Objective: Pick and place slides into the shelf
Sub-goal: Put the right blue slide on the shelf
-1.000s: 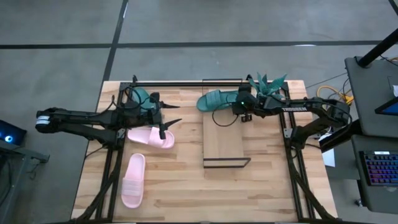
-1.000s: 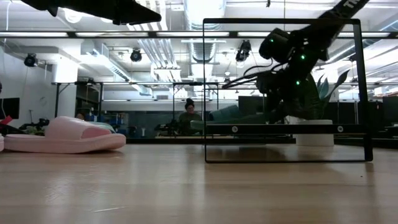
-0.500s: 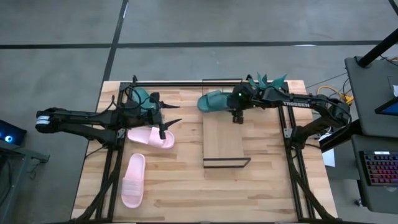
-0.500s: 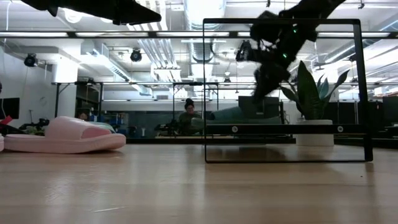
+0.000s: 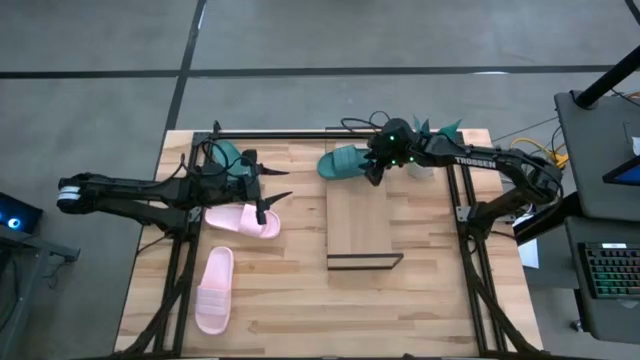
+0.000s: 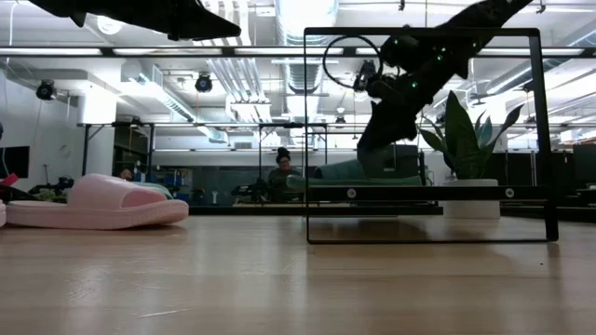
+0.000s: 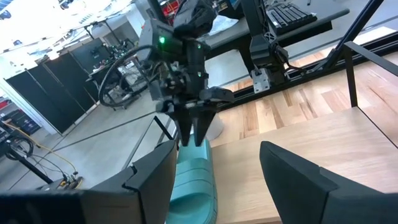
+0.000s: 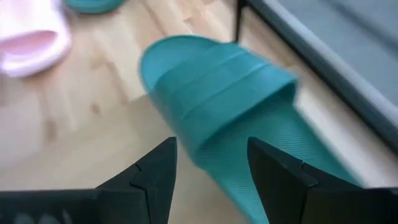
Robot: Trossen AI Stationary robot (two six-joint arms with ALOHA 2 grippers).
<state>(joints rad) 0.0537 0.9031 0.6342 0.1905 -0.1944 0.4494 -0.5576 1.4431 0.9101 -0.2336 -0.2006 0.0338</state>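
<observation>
One teal slide (image 5: 343, 162) lies across the far end of the shelf (image 5: 358, 228), strap toward the table's left. My right gripper (image 5: 373, 172) stands open just above its heel end (image 8: 261, 155), pointing slantwise down. My left gripper (image 5: 286, 183) hovers open and level over the table's left half, nothing between its fingers. A second teal slide (image 5: 230, 154) lies partly hidden under the left arm. Two pink slides (image 5: 243, 220) (image 5: 214, 290) rest sole-down on the table.
The shelf's thin dark frame (image 6: 421, 240) stands upright around the plank. A potted plant (image 5: 432, 134) stands at the far edge behind the right arm. A person (image 6: 282, 173) sits in the room beyond. Bare tabletop (image 5: 430, 300) lies at the near right.
My right gripper has risen off the shelf, moved slightly left, and rolled about its own axis. It now points down at the teal slide's heel end. The teal slide has stayed where it lay.
</observation>
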